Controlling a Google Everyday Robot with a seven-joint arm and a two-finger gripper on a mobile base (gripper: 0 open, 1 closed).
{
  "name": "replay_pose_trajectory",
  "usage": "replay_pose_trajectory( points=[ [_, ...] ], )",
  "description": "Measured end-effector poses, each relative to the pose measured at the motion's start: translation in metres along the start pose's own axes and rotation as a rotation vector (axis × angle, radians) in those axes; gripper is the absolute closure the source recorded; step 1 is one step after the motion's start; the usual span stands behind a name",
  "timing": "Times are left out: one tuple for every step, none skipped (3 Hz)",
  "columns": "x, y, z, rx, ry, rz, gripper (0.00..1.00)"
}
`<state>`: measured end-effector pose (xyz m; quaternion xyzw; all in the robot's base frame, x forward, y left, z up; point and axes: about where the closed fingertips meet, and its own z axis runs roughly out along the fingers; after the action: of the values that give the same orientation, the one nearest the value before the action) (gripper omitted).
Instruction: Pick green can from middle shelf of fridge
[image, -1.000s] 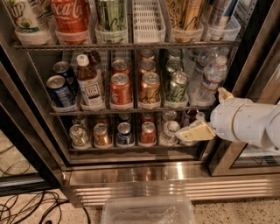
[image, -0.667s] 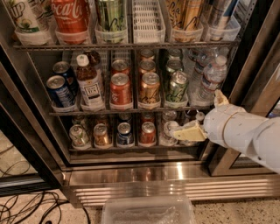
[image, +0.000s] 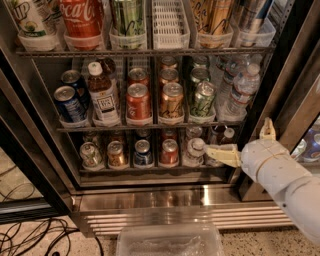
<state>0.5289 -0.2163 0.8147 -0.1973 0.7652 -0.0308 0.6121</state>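
Observation:
The green can (image: 203, 99), pale green with swirly markings and a silver top, stands at the front of the middle shelf (image: 150, 128) of the fridge (image: 165, 200), right of centre, in a clear tray. A similar can stands behind it. My gripper (image: 237, 136) is in front of the lower shelf, below and to the right of the green can and apart from it. It is open and empty. One finger (image: 222, 154) points left at a clear bottle on the lower shelf. The other finger (image: 267, 129) points up.
A copper-orange can (image: 171, 102), a red can (image: 138, 102), a tea bottle (image: 102, 95) and a blue can (image: 67, 104) stand left of the green can; water bottles (image: 242, 90) stand to its right. A taller green can (image: 127, 17) is above. The door frame (image: 295, 95), a plastic bin (image: 170, 241) and cables (image: 30, 235) are near.
My gripper has dropped a little and drawn back to the right. Its upper finger is lower than before. The cans have not moved.

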Motion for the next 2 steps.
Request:
replay_pose_trajectory(
  points=[
    [-0.010,0.016,0.004,0.020,-0.100,0.071,0.00],
    [-0.029,0.031,0.008,-0.004,-0.136,0.078,0.00]
  ],
)
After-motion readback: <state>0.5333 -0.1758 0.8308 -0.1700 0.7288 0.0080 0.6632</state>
